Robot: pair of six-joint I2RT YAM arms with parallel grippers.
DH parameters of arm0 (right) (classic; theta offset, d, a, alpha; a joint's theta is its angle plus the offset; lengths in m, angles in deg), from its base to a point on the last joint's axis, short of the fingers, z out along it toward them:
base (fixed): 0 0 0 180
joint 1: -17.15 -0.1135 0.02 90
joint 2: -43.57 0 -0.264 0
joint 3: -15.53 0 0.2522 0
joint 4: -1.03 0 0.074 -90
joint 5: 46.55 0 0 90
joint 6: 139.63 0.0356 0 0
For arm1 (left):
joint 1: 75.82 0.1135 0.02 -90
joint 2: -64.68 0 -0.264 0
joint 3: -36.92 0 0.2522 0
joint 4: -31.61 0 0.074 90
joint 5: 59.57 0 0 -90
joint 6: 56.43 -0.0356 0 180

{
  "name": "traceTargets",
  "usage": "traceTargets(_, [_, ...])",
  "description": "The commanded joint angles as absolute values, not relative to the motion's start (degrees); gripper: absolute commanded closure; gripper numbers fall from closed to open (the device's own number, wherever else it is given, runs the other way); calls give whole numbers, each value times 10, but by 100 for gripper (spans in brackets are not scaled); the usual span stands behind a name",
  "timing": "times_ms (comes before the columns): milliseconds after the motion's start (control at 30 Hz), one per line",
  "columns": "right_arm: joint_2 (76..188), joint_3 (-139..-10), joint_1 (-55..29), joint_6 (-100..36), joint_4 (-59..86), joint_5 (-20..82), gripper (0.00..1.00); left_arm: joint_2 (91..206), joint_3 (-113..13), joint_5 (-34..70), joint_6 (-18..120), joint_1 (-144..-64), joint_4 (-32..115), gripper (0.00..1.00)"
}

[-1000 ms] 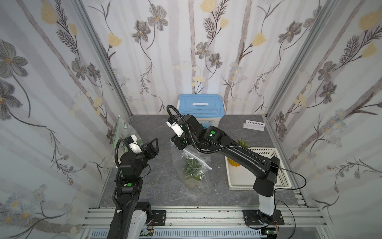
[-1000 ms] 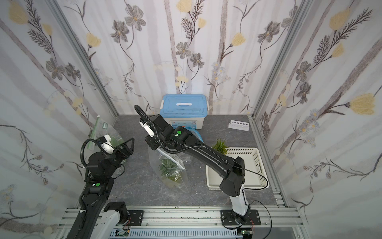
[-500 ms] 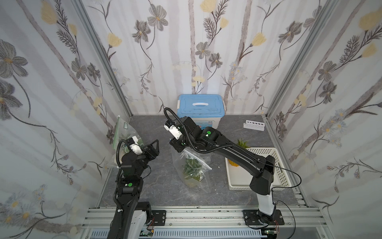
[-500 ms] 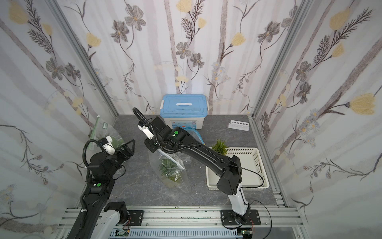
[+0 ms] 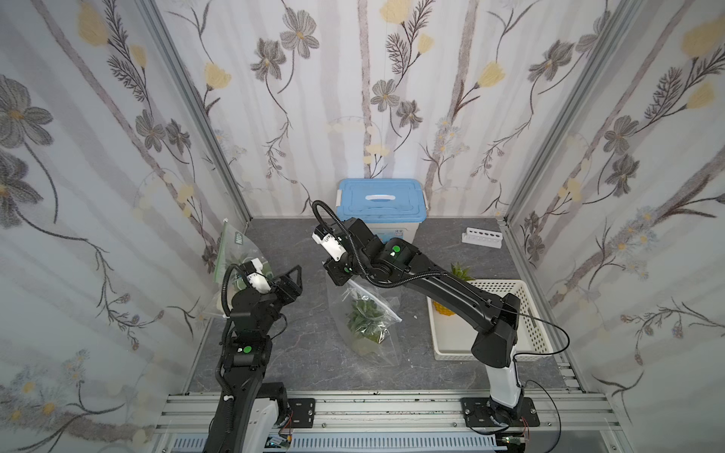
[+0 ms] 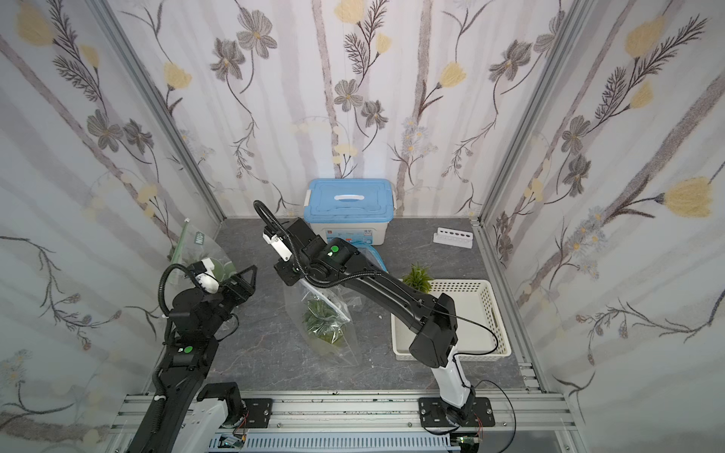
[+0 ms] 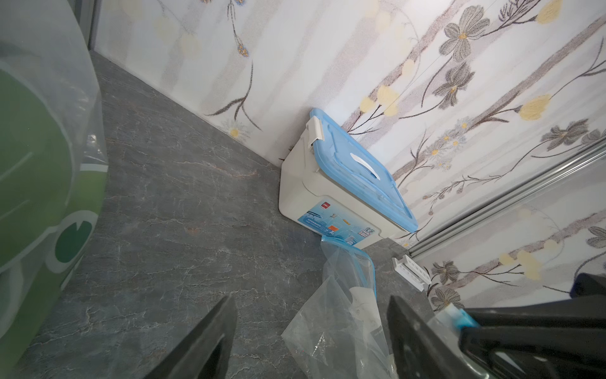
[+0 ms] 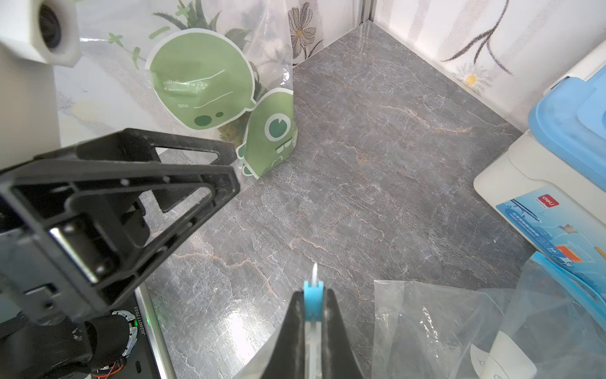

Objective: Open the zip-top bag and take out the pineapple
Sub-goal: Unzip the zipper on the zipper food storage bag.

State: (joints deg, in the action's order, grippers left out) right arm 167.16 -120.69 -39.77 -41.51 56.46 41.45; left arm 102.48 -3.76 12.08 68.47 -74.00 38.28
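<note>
A clear zip-top bag (image 5: pixel 370 333) stands mid-table with the pineapple (image 5: pixel 365 319) inside; its green leaves show through the plastic. My right gripper (image 8: pixel 313 295) is shut on the bag's blue slider (image 8: pixel 312 300) at the top corner, and in both top views the wrist (image 5: pixel 337 274) (image 6: pixel 288 274) covers the jaws. My left gripper (image 5: pixel 298 270) (image 7: pixel 311 298) hovers open to the left of the bag, fingers apart with nothing between them. It shows large in the right wrist view (image 8: pixel 229 170).
A green-printed bag (image 8: pixel 223 98) leans on the left wall. A blue-lidded box (image 5: pixel 380 204) stands at the back, with another clear bag (image 7: pixel 347 295) before it. A white basket (image 5: pixel 525 310) at right holds a second pineapple (image 5: pixel 443 310). A white rack (image 5: pixel 482 237) lies back right.
The right jaws have come together on the blue slider. Both arms have barely shifted.
</note>
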Motion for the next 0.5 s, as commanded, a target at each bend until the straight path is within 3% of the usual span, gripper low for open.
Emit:
traceTargets(0, [1651,-1194,-399,-416,558,399,99,1034,-37,82,683,-740,331,26])
traceTargets(467, [1550,-1048,-386,-488,505,298,100,1104,42,-128,714,-749,-22,28])
